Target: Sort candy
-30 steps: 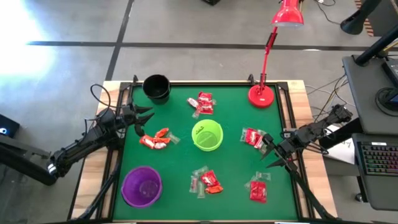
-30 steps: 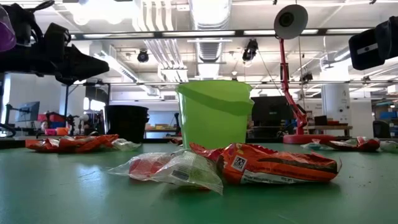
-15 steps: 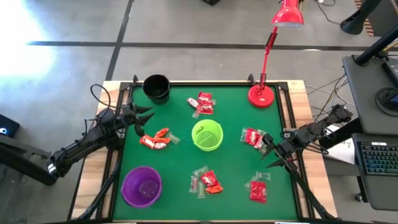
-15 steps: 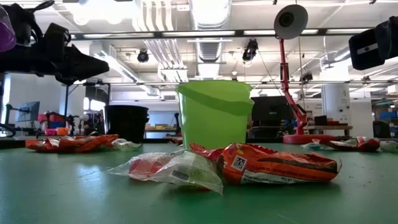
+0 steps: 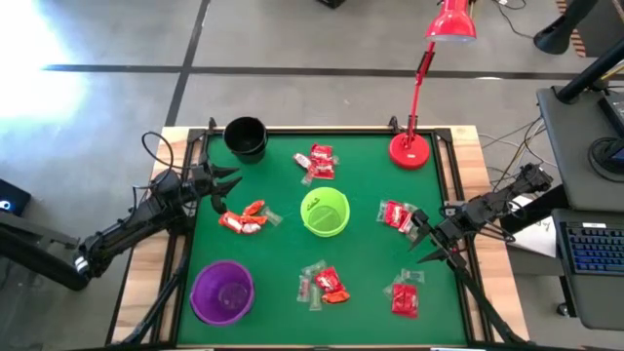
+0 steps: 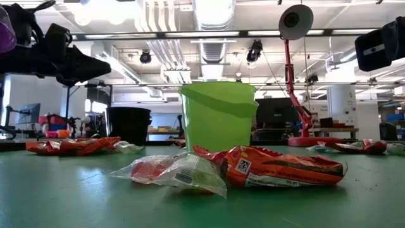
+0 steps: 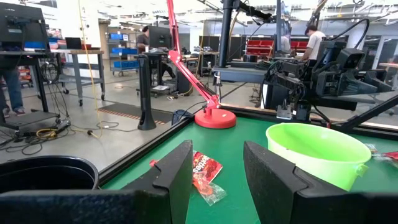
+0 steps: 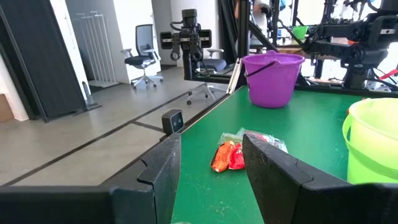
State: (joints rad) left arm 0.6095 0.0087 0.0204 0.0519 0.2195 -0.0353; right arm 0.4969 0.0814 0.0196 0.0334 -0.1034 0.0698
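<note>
Left hand point(image 5: 226, 181) and right hand point(image 5: 421, 237) gape empty over crinkly, shiny candy point(image 5: 243, 218) on the felt-green bench point(image 5: 366, 292).

Table surface: green mat point(image 5: 283, 263) in a wooden frame, centre of the high view.
Green cup point(image 5: 325, 212): mid-mat, upright.
Black cup point(image 5: 246, 137): upper left corner of mat.
Purple cup point(image 5: 222, 291): lower left corner of mat.
Red desk lamp point(image 5: 410, 148): base at upper right of mat.
Keyboard point(image 5: 596, 248): far right edge, off the table.
</note>
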